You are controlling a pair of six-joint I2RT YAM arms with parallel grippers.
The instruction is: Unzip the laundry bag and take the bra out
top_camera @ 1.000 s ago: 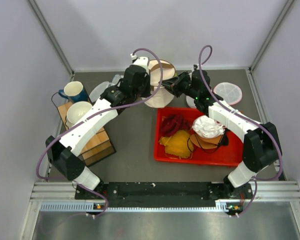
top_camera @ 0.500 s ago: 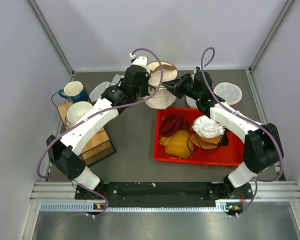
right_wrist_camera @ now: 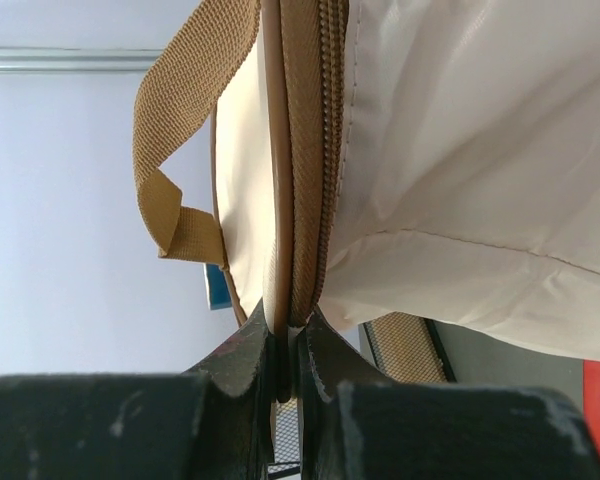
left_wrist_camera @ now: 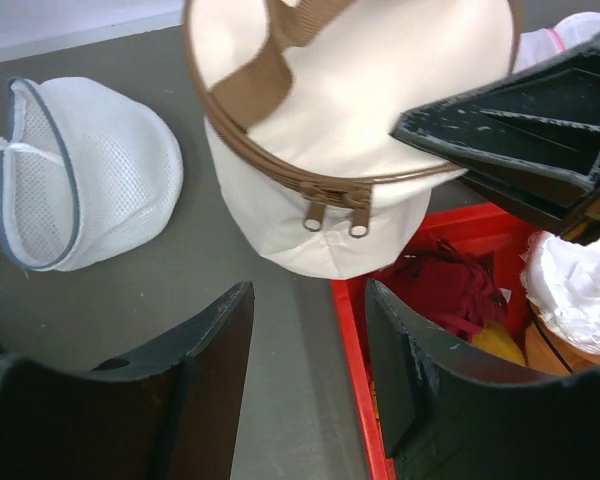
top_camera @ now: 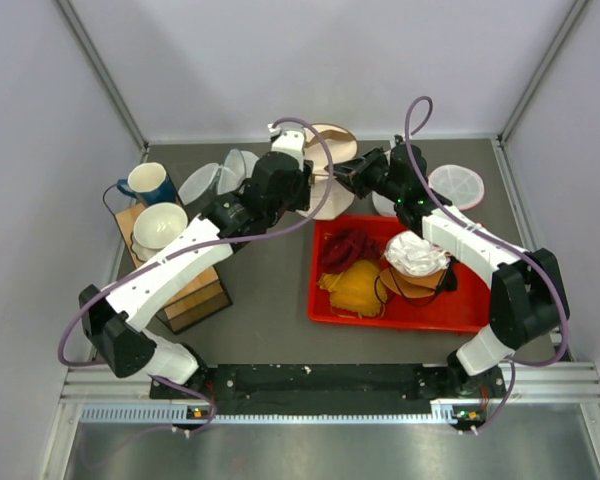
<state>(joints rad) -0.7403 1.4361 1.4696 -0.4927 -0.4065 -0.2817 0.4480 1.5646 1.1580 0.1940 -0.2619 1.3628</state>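
The cream laundry bag [top_camera: 332, 142] with brown trim is at the back centre, tilted, its zipped round end facing the left wrist camera. Two zipper pulls [left_wrist_camera: 313, 215] hang side by side on its rim, and the zipper looks closed. My right gripper [top_camera: 342, 170] is shut on the bag's brown zipper rim [right_wrist_camera: 305, 200], pinching the piping between its fingertips [right_wrist_camera: 285, 330]. My left gripper [left_wrist_camera: 310, 300] is open and empty, just short of the bag [left_wrist_camera: 360, 100], apart from it. The black bra is hidden.
A red tray [top_camera: 320, 300] to the right holds a dark red garment [left_wrist_camera: 450, 290], a yellow cloth [top_camera: 355, 285] and a white cupped garment [top_camera: 415, 252]. White mesh pouches lie at the left [left_wrist_camera: 80, 170] and at the far right [top_camera: 455, 185]. A blue mug [top_camera: 145, 185] and a white cup [top_camera: 160, 225] are by a wooden box [top_camera: 185, 285].
My left gripper has pulled back from the bag toward the near side, uncovering the left mesh pouch. My right gripper stays clamped on the rim and has shifted slightly right.
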